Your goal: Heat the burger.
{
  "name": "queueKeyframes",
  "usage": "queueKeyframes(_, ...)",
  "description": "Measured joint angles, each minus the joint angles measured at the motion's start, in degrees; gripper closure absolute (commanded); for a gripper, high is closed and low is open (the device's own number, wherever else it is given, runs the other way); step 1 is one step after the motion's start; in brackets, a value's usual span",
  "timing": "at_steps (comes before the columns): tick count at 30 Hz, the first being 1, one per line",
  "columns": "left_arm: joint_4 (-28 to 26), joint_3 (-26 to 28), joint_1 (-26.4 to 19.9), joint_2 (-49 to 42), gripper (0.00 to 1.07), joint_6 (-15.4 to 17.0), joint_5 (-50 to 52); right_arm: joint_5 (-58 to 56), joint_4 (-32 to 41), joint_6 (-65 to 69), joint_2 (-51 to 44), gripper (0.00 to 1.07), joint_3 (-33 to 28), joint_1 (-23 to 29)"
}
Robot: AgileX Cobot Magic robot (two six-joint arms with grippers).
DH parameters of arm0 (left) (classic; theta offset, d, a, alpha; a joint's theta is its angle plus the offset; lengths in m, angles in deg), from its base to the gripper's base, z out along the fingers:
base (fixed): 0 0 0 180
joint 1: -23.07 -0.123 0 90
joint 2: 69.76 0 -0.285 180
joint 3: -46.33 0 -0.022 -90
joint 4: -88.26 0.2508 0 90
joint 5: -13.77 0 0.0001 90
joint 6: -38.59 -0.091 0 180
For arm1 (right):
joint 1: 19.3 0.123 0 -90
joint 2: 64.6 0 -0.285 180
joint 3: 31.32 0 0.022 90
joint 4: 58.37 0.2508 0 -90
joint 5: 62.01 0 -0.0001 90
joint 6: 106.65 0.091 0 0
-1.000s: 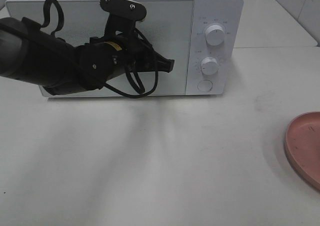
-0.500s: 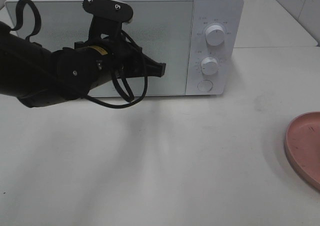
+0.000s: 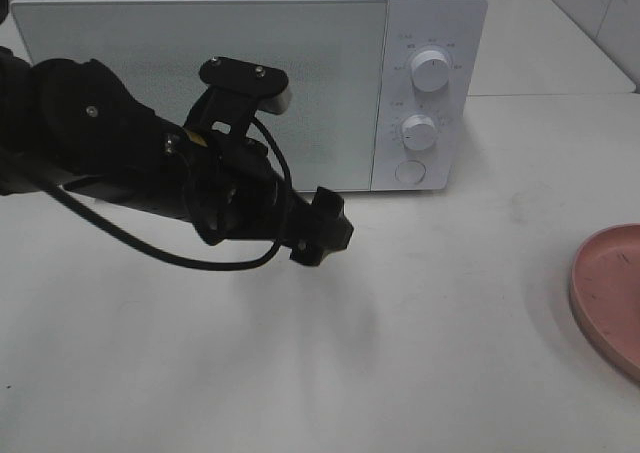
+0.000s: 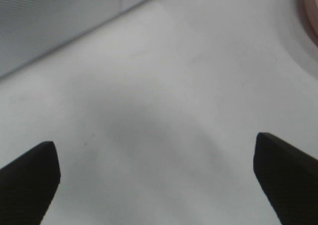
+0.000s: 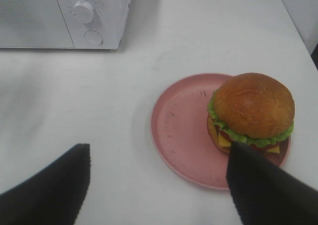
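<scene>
So the tall burger (image 5: 252, 111) with the shiny golden-brown bun, green lettuce frill and yellow cheese is sitting on the round pink plate (image 5: 184, 130), off toward one side of it, not centred. The plate is on the white table (image 3: 430, 353), well apart from the boxy white microwave (image 3: 300, 33), whose door is shut; on its front panel there are two round white knobs, one above the other (image 3: 429, 71) and (image 3: 419, 131), with a round button (image 3: 409, 172) under them. In the high view only the edge of the plate pokes in at the right side, and the burger itself isn't visible there at all. The left hand (image 4: 154, 180) is spread wide with nothing between its dark fingers (image 4: 30, 175), just bare table under it. From above, the left hand is on the end of the black left arm (image 3: 110, 153), angled down over the table just in front of the microwave door, a black cable (image 3: 200, 263) looping off it. The right hand (image 5: 159, 185) is hovering over the table near the plate, its two black fingers (image 5: 49, 185) wide apart and holding nothing; one fingertip overlaps the plate rim in that view, but I can't tell if it's actually touching.
</scene>
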Motion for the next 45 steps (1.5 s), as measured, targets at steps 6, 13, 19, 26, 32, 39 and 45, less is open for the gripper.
queueKeyframes(6, 5.4, 0.0, -1.6, -4.9, 0.07, 0.6, -15.4, 0.0, 0.0, 0.0, 0.0, 0.36, 0.0, 0.0)
queueKeyframes(13, 6.4, 0.0, -12.5, -11.9, 0.07, 4.1, -31.6, 0.0, 0.0, 0.0, 0.0, 0.36, 0.0, 0.0)
queueKeyframes(19, 6.9, 0.0, -23.8, -15.8, 0.07, 5.2, -43.4, 0.0, 0.0, 0.0, 0.0, 0.36, 0.0, 0.0)
queueKeyframes(26, 11.2, 0.0, -33.1, -18.9, 0.07, 10.5, -52.2, 0.0, 0.0, 0.0, 0.0, 0.36, 0.0, 0.0)
queueKeyframes(32, 19.1, -2.2, -38.6, -23.6, 0.07, 17.5, -56.0, 0.0, 0.0, 0.0, 0.0, 0.36, 0.0, 0.0)
queueKeyframes(39, 23.8, -11.6, -44.2, -32.9, 0.07, 19.6, -56.2, 0.0, 0.0, 0.0, 0.0, 0.36, 0.0, 0.0)
queueKeyframes(45, 24.3, -18.9, -44.9, -44.5, 0.07, 19.6, -53.9, 0.0, 0.0, 0.0, 0.0, 0.36, 0.0, 0.0)
